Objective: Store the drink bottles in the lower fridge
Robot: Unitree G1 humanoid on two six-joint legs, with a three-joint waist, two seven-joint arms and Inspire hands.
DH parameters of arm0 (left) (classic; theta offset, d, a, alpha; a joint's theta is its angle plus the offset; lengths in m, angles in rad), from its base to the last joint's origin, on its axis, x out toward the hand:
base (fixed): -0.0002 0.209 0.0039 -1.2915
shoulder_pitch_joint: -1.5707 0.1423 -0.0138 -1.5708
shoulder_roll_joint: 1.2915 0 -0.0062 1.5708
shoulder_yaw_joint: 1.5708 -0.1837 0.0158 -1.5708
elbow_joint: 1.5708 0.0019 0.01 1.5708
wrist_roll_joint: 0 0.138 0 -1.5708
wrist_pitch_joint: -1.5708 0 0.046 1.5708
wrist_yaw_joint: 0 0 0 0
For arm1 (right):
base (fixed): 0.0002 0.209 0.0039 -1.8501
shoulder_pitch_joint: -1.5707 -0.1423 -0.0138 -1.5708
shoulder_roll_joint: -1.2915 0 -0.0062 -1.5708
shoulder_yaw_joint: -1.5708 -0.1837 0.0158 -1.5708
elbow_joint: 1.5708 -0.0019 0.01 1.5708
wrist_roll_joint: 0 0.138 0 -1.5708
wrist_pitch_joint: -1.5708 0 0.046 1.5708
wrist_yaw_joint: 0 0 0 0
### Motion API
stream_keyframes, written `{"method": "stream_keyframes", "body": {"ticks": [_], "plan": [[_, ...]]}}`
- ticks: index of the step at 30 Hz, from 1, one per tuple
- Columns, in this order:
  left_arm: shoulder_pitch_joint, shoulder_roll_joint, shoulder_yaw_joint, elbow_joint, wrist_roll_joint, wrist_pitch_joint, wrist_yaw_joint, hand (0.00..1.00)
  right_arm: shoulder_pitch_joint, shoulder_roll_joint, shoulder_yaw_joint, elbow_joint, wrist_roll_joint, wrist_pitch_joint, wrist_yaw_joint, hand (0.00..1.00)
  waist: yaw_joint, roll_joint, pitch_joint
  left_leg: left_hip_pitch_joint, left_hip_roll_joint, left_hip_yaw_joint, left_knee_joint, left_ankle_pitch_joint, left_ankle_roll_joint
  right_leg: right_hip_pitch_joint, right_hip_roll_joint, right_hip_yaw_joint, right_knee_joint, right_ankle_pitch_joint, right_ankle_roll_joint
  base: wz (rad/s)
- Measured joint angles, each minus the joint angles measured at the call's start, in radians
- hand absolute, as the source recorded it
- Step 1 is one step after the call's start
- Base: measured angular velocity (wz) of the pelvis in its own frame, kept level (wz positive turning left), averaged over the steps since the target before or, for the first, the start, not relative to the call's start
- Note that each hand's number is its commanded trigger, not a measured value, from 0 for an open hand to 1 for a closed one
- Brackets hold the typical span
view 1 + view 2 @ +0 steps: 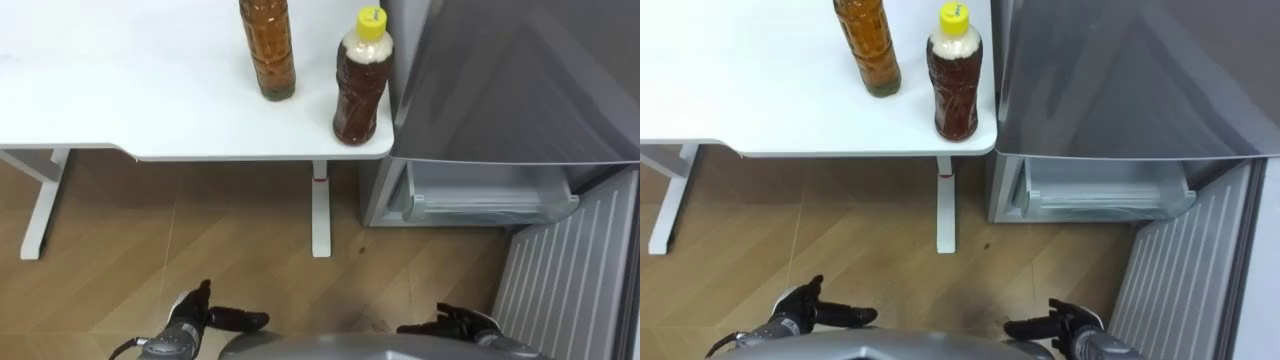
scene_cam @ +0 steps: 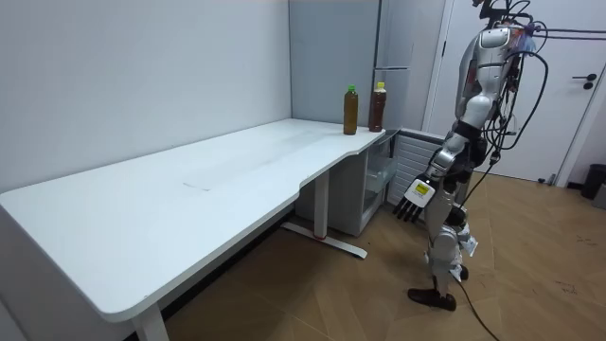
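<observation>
bottle with yellow cap (image 1: 361, 85), amber bottle (image 1: 268, 50) on table (image 1: 130, 80) beside open fridge (image 1: 520, 90).

In the eye views the top edge cuts off the neck and cap of the amber bottle (image 1: 267, 50) left of the yellow-capped one. The fridge's upper door (image 1: 520, 80) overhangs the lower compartment (image 1: 490, 195), hiding its depth. The open lower door (image 1: 570, 270) runs off the right and bottom edges.
</observation>
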Motion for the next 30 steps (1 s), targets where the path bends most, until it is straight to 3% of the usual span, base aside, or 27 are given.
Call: {"method": "stream_keyframes", "body": {"ticks": [16,24,30], "plan": [[0.009,-0.004,0.054,0.019,-0.003,0.011,-0.014,0.00,0.021,0.003,-0.070,0.005,-0.004,0.005,0.013,0.00,-0.004,0.002,-0.0028,0.024,-0.001,-0.005,-0.003,-0.001,-0.002,0.029,0.001,-0.004,-0.009,0.000,0.000,0.00],[0.010,-0.007,0.053,0.029,-0.043,0.011,-0.006,0.00,0.023,0.003,-0.076,0.003,-0.001,0.006,-0.002,0.00,-0.003,0.010,-0.0016,0.028,-0.003,-0.015,-0.001,-0.002,-0.001,0.039,0.001,-0.010,-0.012,0.000,0.000,0.00],[0.024,-0.020,0.079,0.027,-0.114,0.012,0.042,0.00,0.018,0.002,-0.068,0.003,-0.007,0.006,-0.011,0.00,-0.001,0.003,-0.0038,0.032,-0.003,-0.018,-0.001,-0.003,-0.001,0.042,0.001,-0.007,-0.012,-0.001,0.000,0.00]]}}
